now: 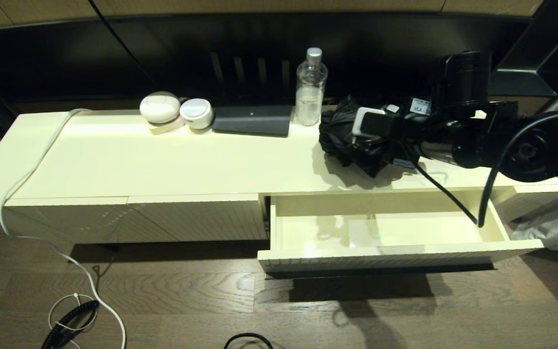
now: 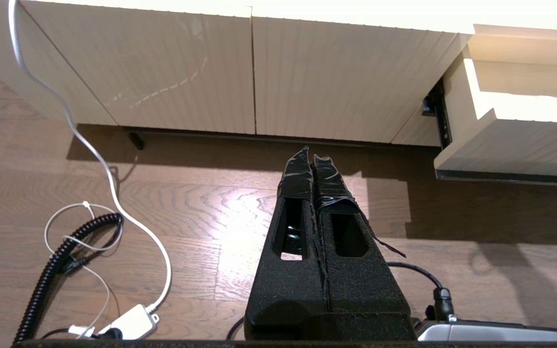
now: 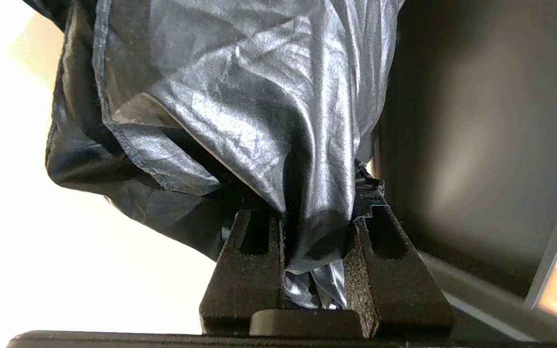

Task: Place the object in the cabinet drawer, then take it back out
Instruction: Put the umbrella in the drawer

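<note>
right end effector (image 3: 315, 227) clamped on black umbrella (image 1: 344, 135) fabric above cabinet top (image 1: 162, 160); drawer (image 1: 395, 257) open. left end effector (image 2: 313, 162) closed, empty, over floor.

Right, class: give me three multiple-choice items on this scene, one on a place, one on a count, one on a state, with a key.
1. Where is the umbrella?
A. in the drawer
B. on the cabinet top
C. on the floor

2. How many bottles stand on the cabinet?
A. one
B. two
C. three

3. The drawer is:
A. shut
B. removed
C. pulled open

Key:
1 B, it lies on top, the right gripper clamped on its fabric.
2 A, one clear bottle.
3 C, its bare inside shows.
</note>
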{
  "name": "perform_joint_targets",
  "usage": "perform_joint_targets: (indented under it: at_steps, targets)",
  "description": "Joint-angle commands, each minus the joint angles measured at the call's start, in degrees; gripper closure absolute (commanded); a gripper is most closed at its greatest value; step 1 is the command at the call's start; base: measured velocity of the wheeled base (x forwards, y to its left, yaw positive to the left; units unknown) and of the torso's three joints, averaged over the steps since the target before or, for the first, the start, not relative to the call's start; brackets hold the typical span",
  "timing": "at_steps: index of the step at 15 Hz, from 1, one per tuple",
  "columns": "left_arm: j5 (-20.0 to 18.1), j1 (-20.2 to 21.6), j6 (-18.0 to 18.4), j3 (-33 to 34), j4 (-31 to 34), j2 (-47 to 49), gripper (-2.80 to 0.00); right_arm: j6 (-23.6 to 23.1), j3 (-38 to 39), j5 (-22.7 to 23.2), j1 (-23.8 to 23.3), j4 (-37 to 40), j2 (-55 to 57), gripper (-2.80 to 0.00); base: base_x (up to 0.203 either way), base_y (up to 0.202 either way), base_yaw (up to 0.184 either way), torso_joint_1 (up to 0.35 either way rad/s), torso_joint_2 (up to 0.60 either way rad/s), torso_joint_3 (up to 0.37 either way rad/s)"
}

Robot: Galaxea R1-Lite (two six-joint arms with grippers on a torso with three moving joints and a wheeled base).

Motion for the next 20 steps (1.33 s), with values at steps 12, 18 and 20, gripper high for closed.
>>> perform_joint_targets:
  at_steps: [12,18,20]
  targets:
    - [0.04,0.04,-0.09,0.0,-0.02,-0.09,0.0,11.62,26.47,0.01,0.49,0.32,-10.1,0.0,0.0,0.0,0.0,0.0,0.0,0.0]
    - [0.04,0.04,-0.09,0.0,-0.02,-0.09,0.0,12.18,26.29,0.36,-0.82,-5.84,-1.47,0.0,0.0,0.0,0.0,0.0,0.0,0.0]
    - [0.04,0.04,-0.09,0.0,-0.02,-0.09,0.0,12.18,24.43,0.47,-1.93,-6.24,1.47,0.0,0.0,0.0,0.0,0.0,0.0,0.0]
